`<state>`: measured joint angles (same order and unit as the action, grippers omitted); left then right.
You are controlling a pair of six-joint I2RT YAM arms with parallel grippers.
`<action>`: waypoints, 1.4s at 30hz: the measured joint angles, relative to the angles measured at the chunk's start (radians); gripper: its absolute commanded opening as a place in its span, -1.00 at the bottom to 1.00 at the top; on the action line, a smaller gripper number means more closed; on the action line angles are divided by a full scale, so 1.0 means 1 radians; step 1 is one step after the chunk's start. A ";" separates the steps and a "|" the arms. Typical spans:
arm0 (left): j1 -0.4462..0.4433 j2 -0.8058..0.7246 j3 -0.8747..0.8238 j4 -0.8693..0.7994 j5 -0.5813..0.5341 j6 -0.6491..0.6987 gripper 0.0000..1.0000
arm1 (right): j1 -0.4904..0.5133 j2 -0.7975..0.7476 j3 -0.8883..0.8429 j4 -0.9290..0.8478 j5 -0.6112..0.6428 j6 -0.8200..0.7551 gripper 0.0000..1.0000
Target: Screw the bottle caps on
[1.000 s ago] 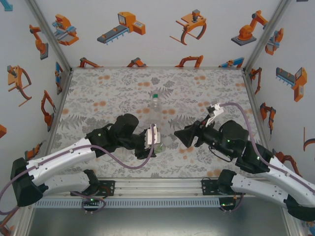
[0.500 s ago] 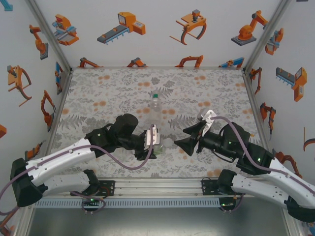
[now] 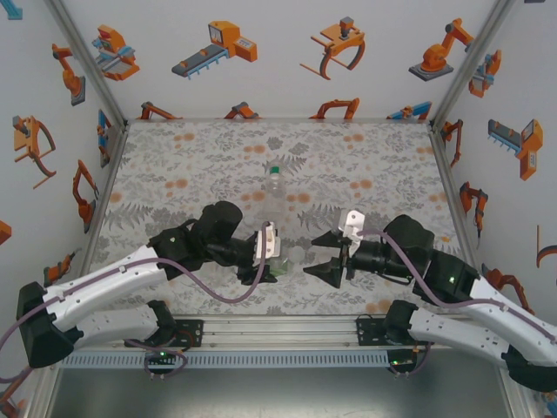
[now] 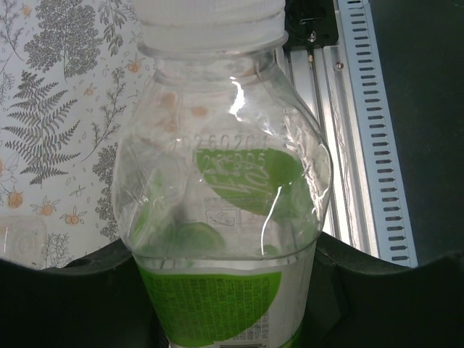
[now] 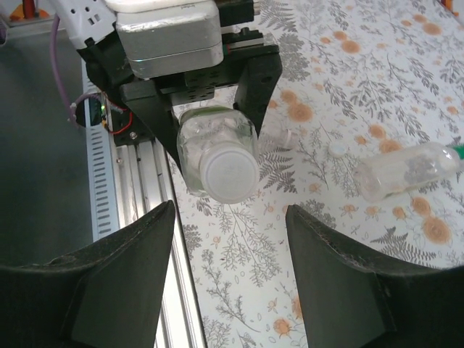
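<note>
Over the last second the right arm rolled its wrist and swung its right gripper (image 3: 312, 254) down and in toward the left arm, so the gap between it and the held bottle narrowed. The left arm barely shifted. This looked like the approach for a twist: the jaws were being squared up to the cap, not yet around it.

The left gripper (image 3: 270, 252) was clamped on the labelled body of the clear plastic bottle with the green label (image 3: 280, 254), holding it off the floral-patterned table (image 3: 174, 157) near the front edge. A round white plastic screw cap (image 5: 229, 172) sat on its neck; how far it was threaded on could not be told.

The bottle's long axis ran roughly left to right, about level, capped mouth pointing at the right gripper. In the right wrist view the cap faced the camera almost end-on, so the two axes were close to in line.

The right gripper stood wide open and empty, fingers either side of that line, short of the cap.

Farther back, a second clear bottle (image 3: 275, 187) lay on its side, with a small loose white cap (image 5: 338, 148) beside it.
</note>
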<state>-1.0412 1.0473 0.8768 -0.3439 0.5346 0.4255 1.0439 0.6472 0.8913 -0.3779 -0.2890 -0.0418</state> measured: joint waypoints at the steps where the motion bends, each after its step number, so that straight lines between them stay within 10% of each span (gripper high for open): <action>1: 0.000 -0.002 0.000 0.000 0.002 0.002 -1.00 | 0.000 0.003 0.000 0.004 -0.007 -0.005 0.15; 24: 0.000 -0.030 -0.002 0.000 0.031 0.018 -1.00 | 0.000 0.078 0.000 0.137 -0.094 0.007 -0.25; 33: 0.000 -0.046 -0.015 0.013 0.032 0.008 -1.00 | 0.000 0.079 -0.011 0.165 -0.088 0.046 -0.85; 42: 0.007 -0.056 -0.084 0.166 -0.072 -0.091 -1.00 | 0.008 0.093 -0.024 0.175 0.169 0.358 -1.00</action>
<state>-1.0340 0.9909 0.7929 -0.1783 0.4629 0.3344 1.0519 0.7399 0.8673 -0.2024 -0.1200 0.3164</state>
